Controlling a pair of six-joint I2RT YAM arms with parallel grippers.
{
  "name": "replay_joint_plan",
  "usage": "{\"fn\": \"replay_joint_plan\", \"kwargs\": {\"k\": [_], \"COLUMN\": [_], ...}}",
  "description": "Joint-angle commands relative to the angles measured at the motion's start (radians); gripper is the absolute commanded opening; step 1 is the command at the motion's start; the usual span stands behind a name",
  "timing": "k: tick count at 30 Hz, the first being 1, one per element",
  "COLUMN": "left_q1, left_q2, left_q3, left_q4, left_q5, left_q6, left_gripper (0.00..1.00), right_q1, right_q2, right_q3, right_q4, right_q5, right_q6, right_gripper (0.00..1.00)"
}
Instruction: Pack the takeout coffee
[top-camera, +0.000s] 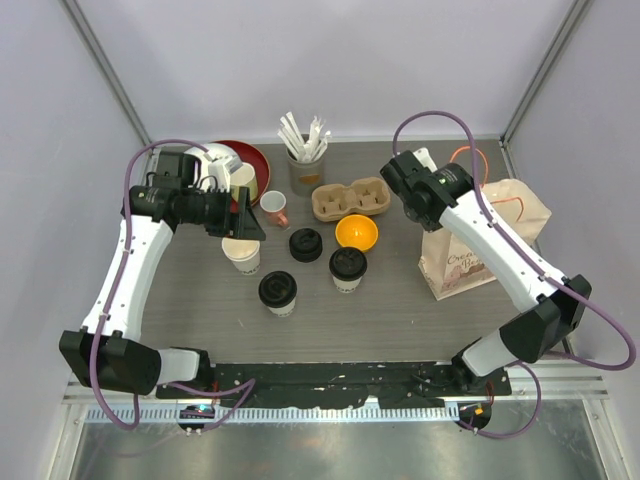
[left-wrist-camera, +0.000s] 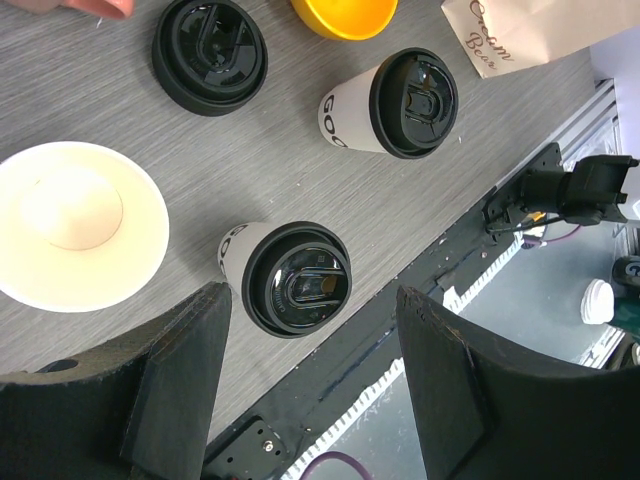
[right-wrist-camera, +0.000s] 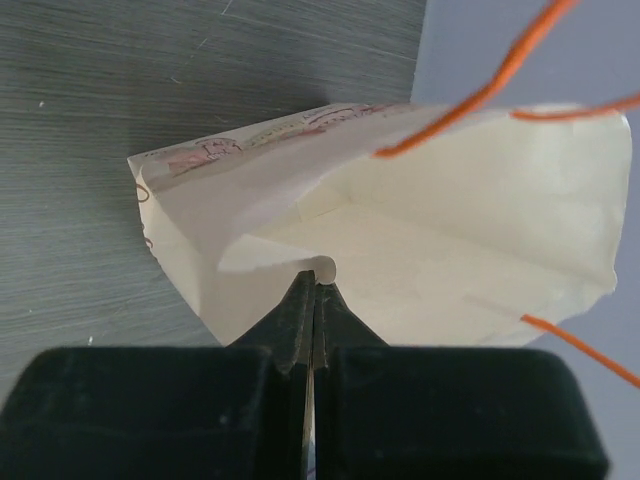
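two takeout coffee cups stand upright on the desk (top-camera: 400, 320), each with its black lid on. the first cup (top-camera: 347, 268) is just in front of the orange bowl (top-camera: 356, 232), on the side toward the arm bases. the second cup (top-camera: 277, 292) is left of the orange bowl and further forward, close to the front edge of the desk. the two cups stand apart from each other.

the left jaws are wide open and hold nothing. they hang above the desk, left of the orange bowl. in the left wrist view the second cup (left-wrist-camera: 290, 275) shows down in the gap between the two black fingers (left-wrist-camera: 180, 380), and nothing touches it. the first cup (left-wrist-camera: 400, 100) is further off in that view, near the orange bowl.

the right jaws are closed tight on the top edge of the paper bag (top-camera: 480, 245). the paper bag stands right of the orange bowl with its mouth open.

a loose black lid (top-camera: 305, 244) lies just left of the orange bowl. an open cup (top-camera: 241, 255) with no lid stands further left. a brown cup tray (top-camera: 350, 198) sits just behind the orange bowl. bare desk lies between the first cup and the paper bag. the paper bag is near the right edge of the desk.
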Motion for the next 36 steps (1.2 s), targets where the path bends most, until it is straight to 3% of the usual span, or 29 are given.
{"fn": "replay_joint_plan", "kwargs": {"k": [1,10,26,36], "left_q1": [0.004,0.004,0.004,0.005], "left_q2": [-0.022,-0.016,-0.014,-0.016], "left_q3": [0.004,0.007,0.012,0.013], "left_q4": [0.019,0.019,0.021,0.013], "left_q5": [-0.001,0.0,0.011,0.019], "left_q6": [0.022,0.022,0.025,0.026], "left_gripper": [0.71,0.71,0.71,0.71], "right_q1": [0.004,0.004,-0.004,-0.004], "right_q2": [0.008,-0.021,-0.095,-0.096], "right_q3": [-0.007,0.039,0.092,0.013], "right_q4": [0.049,0.171,0.188,0.159], "right_q5": [-0.062,-0.174,-0.046,-0.144], "right_q6": [0.072,0.099,0.169,0.194], "right_gripper": [0.01,0.01,0.01,0.01]}}
